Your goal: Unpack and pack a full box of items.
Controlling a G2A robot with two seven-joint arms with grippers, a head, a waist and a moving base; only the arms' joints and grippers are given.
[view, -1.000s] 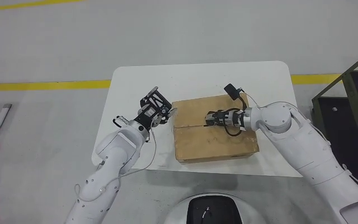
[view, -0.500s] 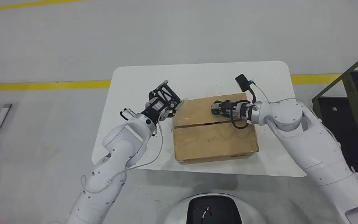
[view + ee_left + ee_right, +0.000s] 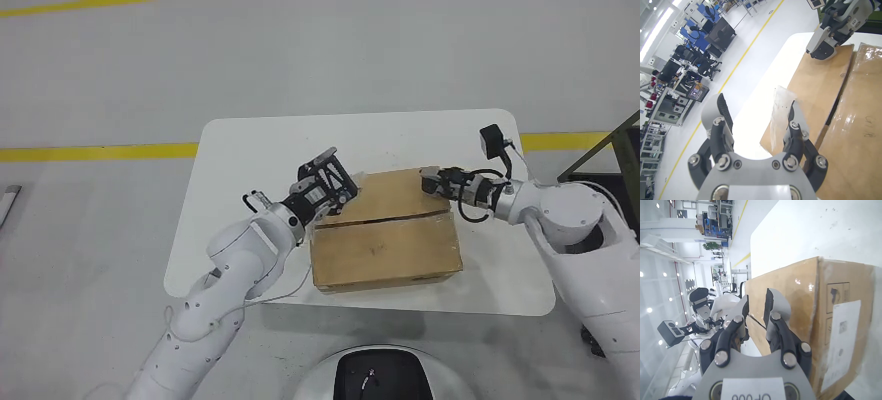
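L tool (image 3: 757, 100) released by box (image 3: 819, 85) corner; R tool (image 3: 758, 296) at other corner, grip unclear.

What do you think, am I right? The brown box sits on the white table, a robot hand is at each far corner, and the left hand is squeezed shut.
Almost. The left gripper is open, not shut: the left wrist view shows its fingers standing wide apart, a scrap of clear tape beside one. The rest holds: the brown box sits on the white table, with the right gripper at the other far corner.
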